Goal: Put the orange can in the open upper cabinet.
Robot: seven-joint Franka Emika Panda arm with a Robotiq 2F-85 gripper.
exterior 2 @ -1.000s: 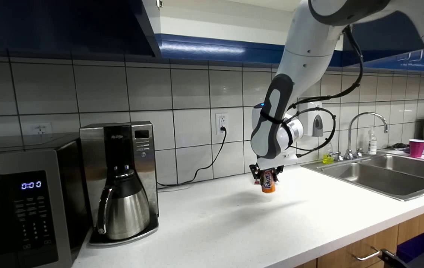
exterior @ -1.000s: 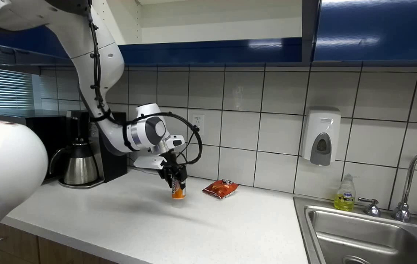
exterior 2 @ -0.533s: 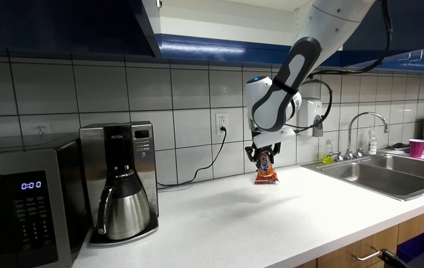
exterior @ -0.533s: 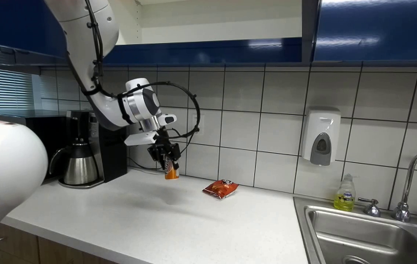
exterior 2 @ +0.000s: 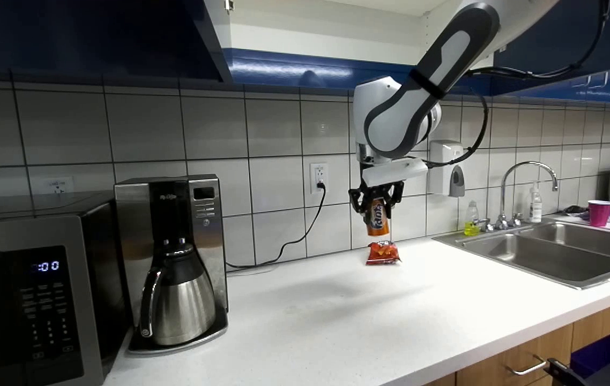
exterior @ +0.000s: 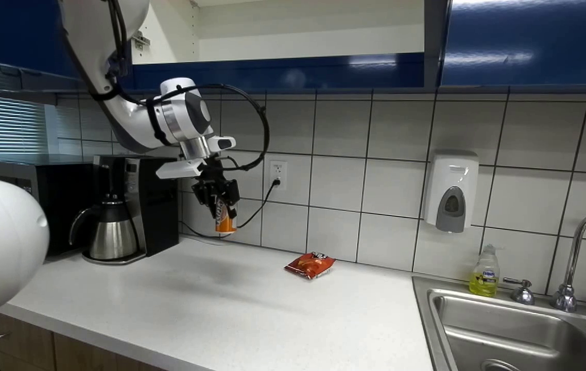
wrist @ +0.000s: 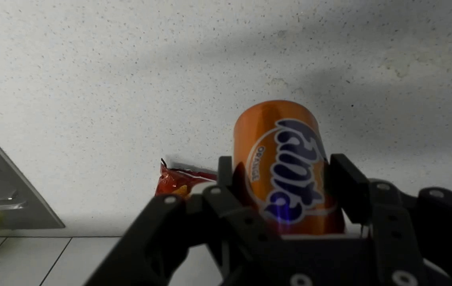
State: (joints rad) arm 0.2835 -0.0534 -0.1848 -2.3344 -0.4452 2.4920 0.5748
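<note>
The orange can (exterior: 226, 224) is held in the air above the white counter, slightly tilted, in both exterior views (exterior 2: 378, 221). My gripper (exterior: 223, 210) points down and is shut on the can, with a black finger on each side of it. In the wrist view the can (wrist: 279, 159) sits between the fingertips (wrist: 281, 171); its top end is hidden in the gripper. The open upper cabinet (exterior: 313, 41) is above and behind the gripper, with a pale interior also seen in an exterior view (exterior 2: 326, 29). Its upper part is out of frame.
A blue cabinet bottom edge (exterior: 293, 72) runs above the gripper. A red snack packet (exterior: 310, 265) lies on the counter. A coffee maker (exterior 2: 176, 268) and microwave (exterior 2: 42, 300) stand at one end, a sink (exterior: 504, 324) at the other. A soap dispenser (exterior: 451, 190) hangs on the tiles.
My gripper has risen from low over the counter with the can in it, shifting left in an exterior view. The snack packet, mostly hidden behind the can before in one exterior view, now shows below it.
</note>
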